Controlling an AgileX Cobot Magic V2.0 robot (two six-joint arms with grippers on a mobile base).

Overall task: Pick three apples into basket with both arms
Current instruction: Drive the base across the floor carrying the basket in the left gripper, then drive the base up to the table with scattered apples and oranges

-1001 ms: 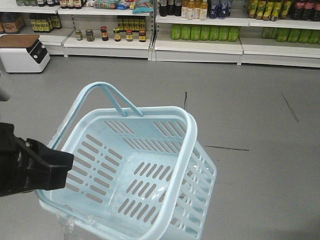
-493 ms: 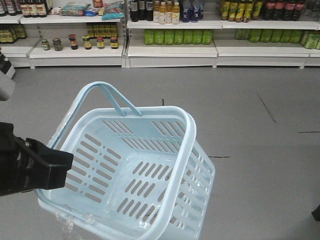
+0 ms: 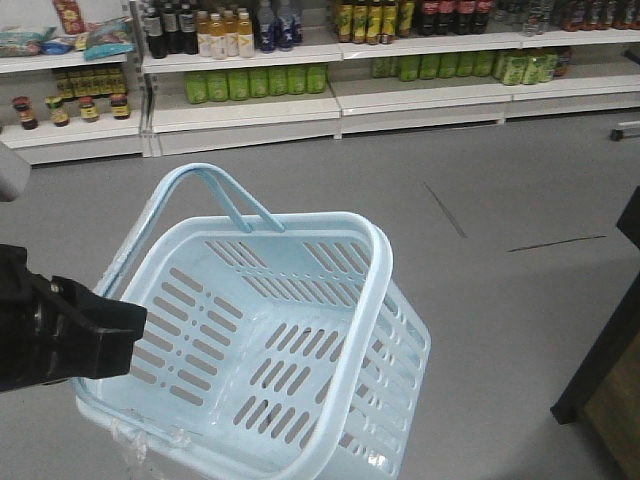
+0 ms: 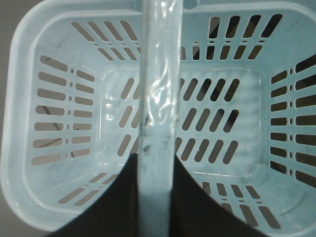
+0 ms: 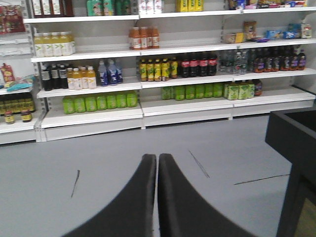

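Holding: my left pincer (image 4: 154,160), clenched on one loop handle (image 4: 157,89) of the basket (image 3: 372,290); its black fingers sit either side of the bar, which is wrapped in clear plastic.
Basket: pale blue, slotted walls and bottom, hanging tilted above the grey floor (image 3: 500,230) at my left.
Right pincer (image 5: 157,157): clenched, its two black fingers pressed together tip to tip, pointing toward the store shelves (image 5: 94,116).
Shelves: white, stocked with rows of bottles (image 5: 177,66) and jars (image 3: 88,108), beyond the floor.
Dark furniture edge (image 3: 600,350): at far right.
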